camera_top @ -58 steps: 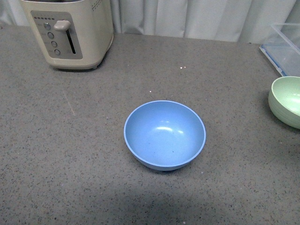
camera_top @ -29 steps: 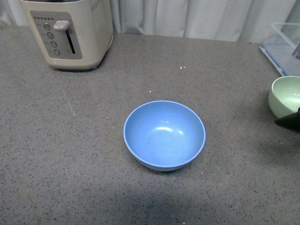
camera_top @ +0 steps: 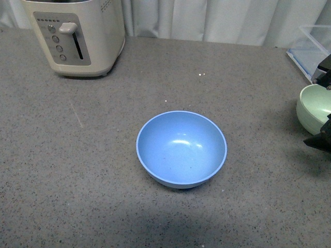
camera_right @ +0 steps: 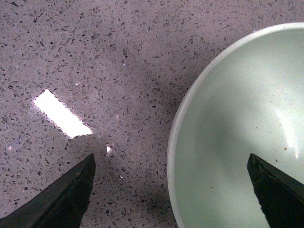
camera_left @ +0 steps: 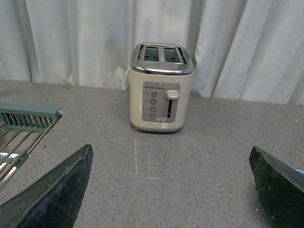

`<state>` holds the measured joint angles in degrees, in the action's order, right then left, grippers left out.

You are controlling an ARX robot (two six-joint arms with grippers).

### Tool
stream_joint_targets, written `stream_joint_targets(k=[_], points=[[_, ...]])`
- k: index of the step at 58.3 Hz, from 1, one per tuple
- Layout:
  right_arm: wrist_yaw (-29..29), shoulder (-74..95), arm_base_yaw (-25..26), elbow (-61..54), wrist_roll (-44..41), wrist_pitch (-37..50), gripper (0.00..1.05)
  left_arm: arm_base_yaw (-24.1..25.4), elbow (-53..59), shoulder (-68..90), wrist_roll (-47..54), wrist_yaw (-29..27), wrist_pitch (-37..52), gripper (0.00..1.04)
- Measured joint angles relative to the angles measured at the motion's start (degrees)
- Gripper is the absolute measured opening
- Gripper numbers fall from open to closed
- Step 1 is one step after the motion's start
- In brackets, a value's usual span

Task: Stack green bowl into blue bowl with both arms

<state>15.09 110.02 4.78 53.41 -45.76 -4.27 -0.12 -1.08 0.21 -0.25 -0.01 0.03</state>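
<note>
Right gripper over the green bowl, its jaws spread wide across the near rim.

The blue bowl sits mid-countertop and holds only tiny dark specks. The green bowl stands at its 3 o'clock, well apart, equally bare. The toaster is at 11 o'clock. The left gripper hangs with its jaws apart, facing the toaster.

- Blue bowl: smooth, matt, faint sheen on the inside.
- Green bowl: smooth, matt, a few dark specks.
- Countertop: grey speckled stone look; polished, reflects light.
- Toaster: cream satin body, shiny metal top.
- Curtain: white cloth, soft folds.
</note>
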Motion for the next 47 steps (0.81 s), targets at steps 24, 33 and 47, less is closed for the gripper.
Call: stream_joint_targets(k=[24, 33, 47], points=[[-0.7, -0.9, -0.2, 0.2, -1.7, -1.0, 0.02, 0.0, 0.0, 0.0, 0.0, 0.0, 0.0, 0.98], [1.3, -7.2, -2.1, 0.1, -2.6, -4.9, 0.02, 0.0, 0.0, 0.0, 0.0, 0.0, 0.0, 0.98], [8.3, -23.9, -15.0, -2.7, -7.2, -14.6, 0.02, 0.0, 0.0, 0.0, 0.0, 0.0, 0.0, 0.98]])
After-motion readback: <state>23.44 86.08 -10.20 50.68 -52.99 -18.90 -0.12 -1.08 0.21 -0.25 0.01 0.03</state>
